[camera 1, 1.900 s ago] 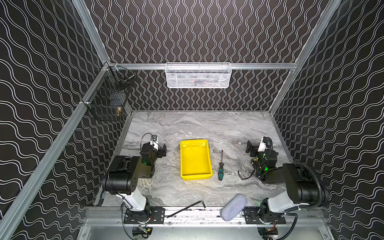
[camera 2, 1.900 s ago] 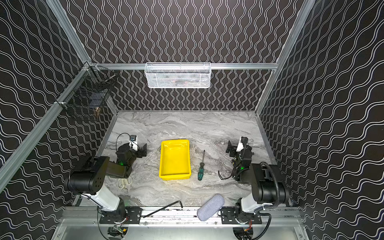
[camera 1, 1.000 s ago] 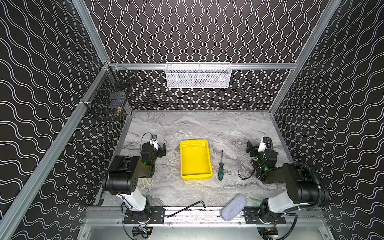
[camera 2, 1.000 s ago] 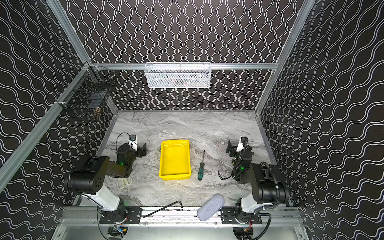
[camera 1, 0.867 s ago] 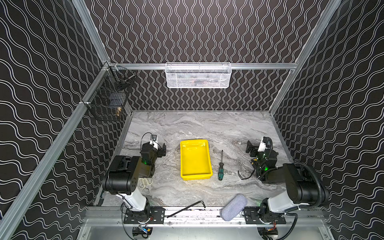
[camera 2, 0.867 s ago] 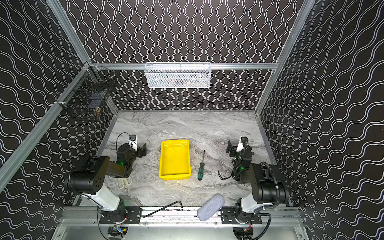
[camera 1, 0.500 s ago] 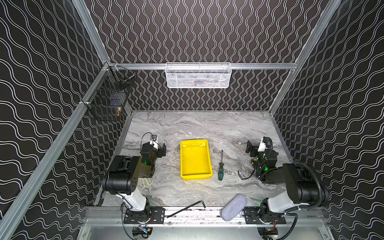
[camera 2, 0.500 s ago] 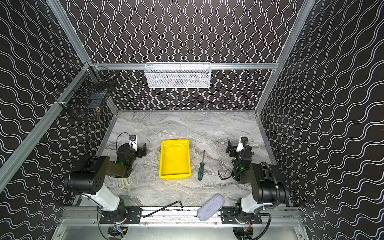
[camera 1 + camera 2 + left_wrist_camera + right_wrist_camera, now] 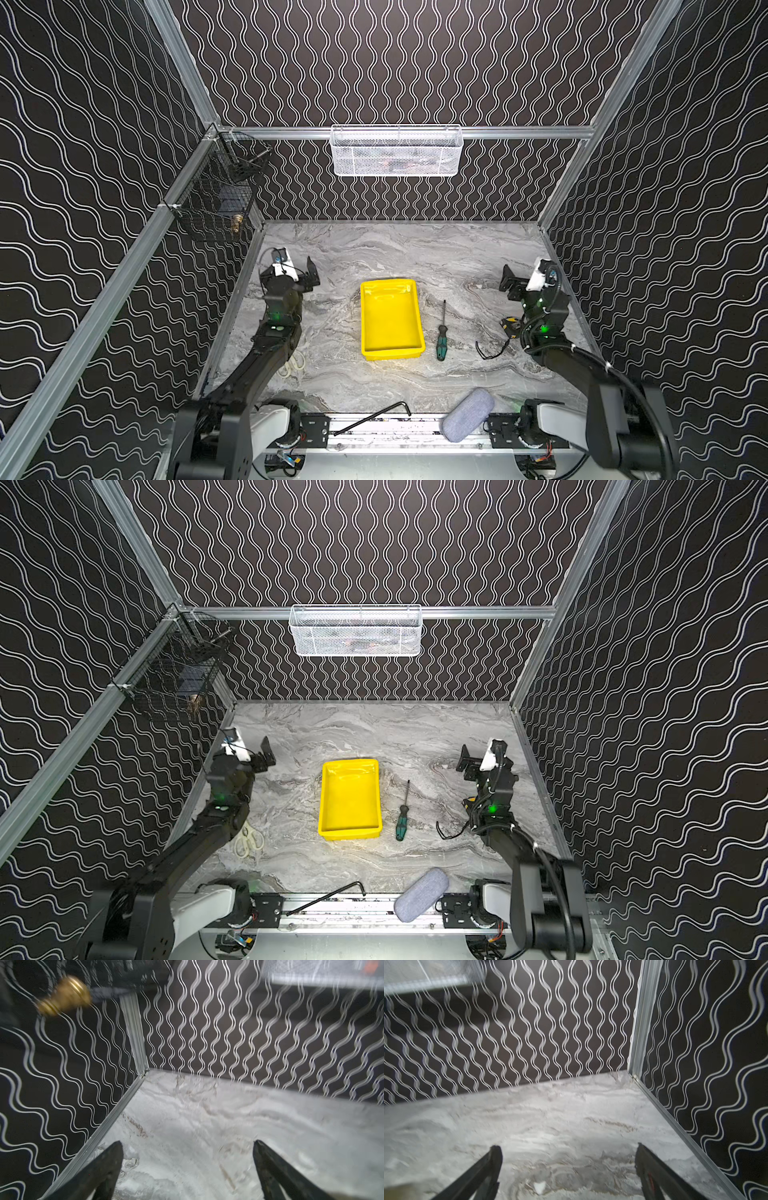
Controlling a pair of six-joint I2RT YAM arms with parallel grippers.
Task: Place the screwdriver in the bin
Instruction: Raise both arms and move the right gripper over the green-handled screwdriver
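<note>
On the marble table (image 9: 374,249) we see the screwdriver (image 9: 441,336) lying well left of the wide-open, empty right gripper (image 9: 513,282), just beside the yellow bin (image 9: 390,353); beyond it the left gripper (image 9: 305,272) gapes empty too.

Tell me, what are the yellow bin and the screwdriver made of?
The bin looks like smooth, glossy plastic: bright even yellow with shiny highlights on its floor. The screwdriver seems to have a thin dark metal shaft and a green and black handle, probably plastic or rubber; too small to tell which.
</note>
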